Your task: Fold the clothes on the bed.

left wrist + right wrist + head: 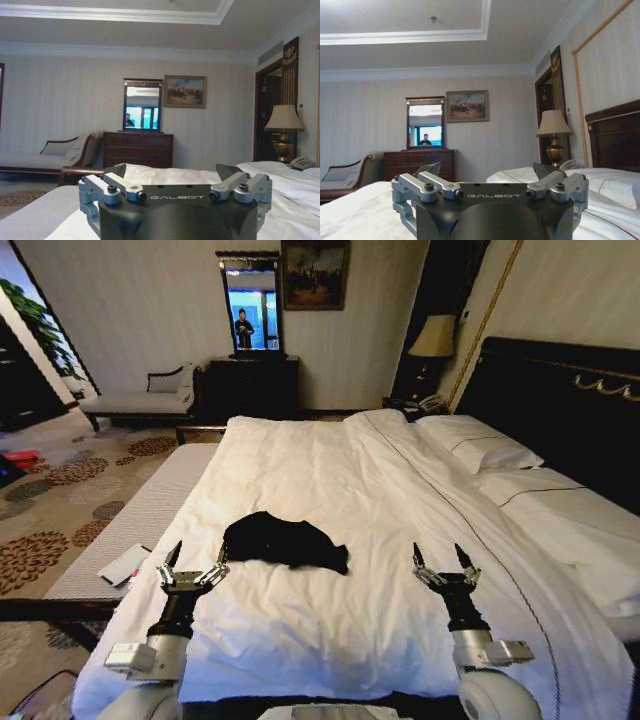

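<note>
With both your left hand [195,565] and right hand [444,560] spread empty over the bed [330,470], folding hasn't begun; you must first flatten the crumpled T-shirt [285,540].

Right gripper [486,172] fingers [428,169] spread (over white bed [365,210]), lamp [554,136] beyond.

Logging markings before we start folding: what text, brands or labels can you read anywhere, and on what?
"GALBOT": white lettering on the black body of the left tool, which is open.
"GALBOT": the same on the open right tool.
Crumpled black fabric T-shirt on the large white-sheeted bed: no lettering visible.
White flat item beside the bed: too small to read.
</note>
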Motion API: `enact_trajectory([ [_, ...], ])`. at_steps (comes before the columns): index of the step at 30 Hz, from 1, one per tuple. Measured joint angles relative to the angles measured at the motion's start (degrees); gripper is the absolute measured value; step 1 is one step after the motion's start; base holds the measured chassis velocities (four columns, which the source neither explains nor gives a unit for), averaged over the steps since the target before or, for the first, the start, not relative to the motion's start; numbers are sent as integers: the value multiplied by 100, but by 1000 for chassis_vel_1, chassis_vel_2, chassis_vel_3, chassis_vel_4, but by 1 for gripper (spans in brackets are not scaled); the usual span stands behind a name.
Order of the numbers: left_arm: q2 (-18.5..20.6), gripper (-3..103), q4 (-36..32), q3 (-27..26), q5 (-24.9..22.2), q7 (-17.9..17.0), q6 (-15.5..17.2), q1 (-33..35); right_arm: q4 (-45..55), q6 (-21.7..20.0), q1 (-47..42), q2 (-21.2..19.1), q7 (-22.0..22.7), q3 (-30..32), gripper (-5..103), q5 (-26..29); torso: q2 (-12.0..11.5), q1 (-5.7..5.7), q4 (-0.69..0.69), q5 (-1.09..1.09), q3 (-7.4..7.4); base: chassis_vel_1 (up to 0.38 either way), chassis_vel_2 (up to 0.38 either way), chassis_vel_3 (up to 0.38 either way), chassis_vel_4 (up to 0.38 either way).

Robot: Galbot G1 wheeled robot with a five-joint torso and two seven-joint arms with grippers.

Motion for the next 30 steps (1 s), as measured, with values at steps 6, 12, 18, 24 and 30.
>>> enact_trajectory([
  [6, 16, 100, 0, -1, -2, -4, -1, 1, -34, 33, -5, 50, -43, -7, 100, -70, 0, 0, 0, -1, 0, 0, 0, 0, 0],
  [12, 32, 100, 18, -29, -25, -4, -2, -9, -71, 48, 16, 77, -43, -24, 100, -76, 0, -1, -1, 2, 0, -14, 34, 7, -40],
  [18, 34, 100, 35, -29, -31, -6, -3, -28, -82, 65, 25, 89, -42, -29, 100, -78, 1, -1, 0, -1, 0, -39, 184, 30, -182],
  [24, 25, 100, 56, 1, -21, -19, -10, -37, -84, 121, 28, 101, -34, -29, 100, -70, -1, 5, 1, -2, 2, -37, 180, 44, -166],
  [30, 6, 100, 74, 34, -3, -18, -26, -37, -108, 155, 16, 111, -35, -26, 100, -69, 0, -1, -1, 3, 0, -2, 11, 6, -6],
])
